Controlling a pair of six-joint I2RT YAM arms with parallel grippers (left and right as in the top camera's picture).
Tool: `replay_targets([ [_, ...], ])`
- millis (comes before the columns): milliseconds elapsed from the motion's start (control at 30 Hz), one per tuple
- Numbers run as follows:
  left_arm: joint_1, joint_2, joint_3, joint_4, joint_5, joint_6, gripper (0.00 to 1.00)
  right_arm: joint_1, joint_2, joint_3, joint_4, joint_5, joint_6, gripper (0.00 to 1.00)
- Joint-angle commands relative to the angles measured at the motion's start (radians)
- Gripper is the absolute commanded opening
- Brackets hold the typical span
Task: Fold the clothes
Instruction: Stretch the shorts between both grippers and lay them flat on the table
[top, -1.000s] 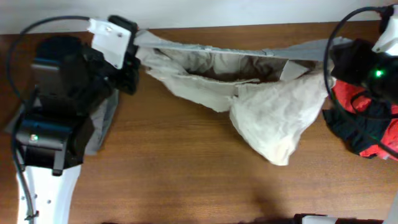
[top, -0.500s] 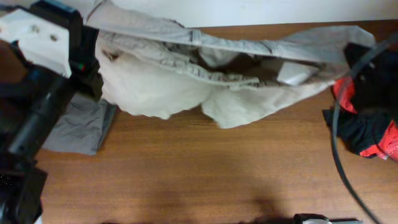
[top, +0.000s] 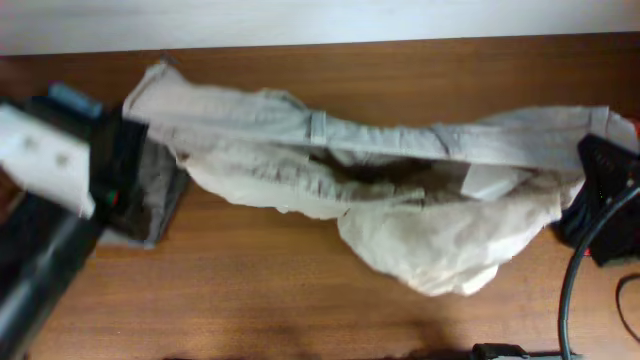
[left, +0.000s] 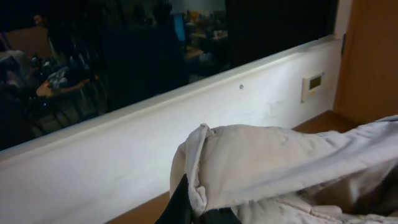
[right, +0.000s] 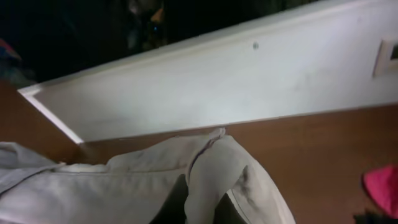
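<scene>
The light beige-khaki shorts (top: 380, 170) hang stretched by the waistband between my two grippers, above the wooden table, with the legs sagging in the middle and right. My left gripper (top: 128, 130) is shut on the left end of the waistband; the left wrist view shows its jaws (left: 199, 208) pinching the folded fabric (left: 261, 162). My right gripper (top: 600, 160) is shut on the right end; the right wrist view shows its jaws (right: 205, 205) on a fabric fold (right: 217, 168). The darker grey shorts (top: 155, 190) lie partly under my left arm.
A red garment (right: 382, 186) lies on the table at the right, with a dark garment (top: 585, 225) by my right arm. A white wall (top: 320, 20) runs along the table's far edge. A black cable (top: 572, 290) hangs at the right.
Both arms have swung the shorts up and toward the table front. The waistband is now stretched wider, and my left arm sits lower left in the overhead view.
</scene>
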Motion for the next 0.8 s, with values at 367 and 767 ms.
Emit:
replay_targets([
  [367,0.031,0.032,0.030,-0.208,-0.177,-0.132,0.00,-0.022,-0.009,0.003,-0.132,0.185,0.058,0.04],
  [767,0.031,0.047,0.226,-0.248,-0.150,-0.133,0.00,-0.022,-0.010,0.112,-0.139,0.157,0.058,0.04],
])
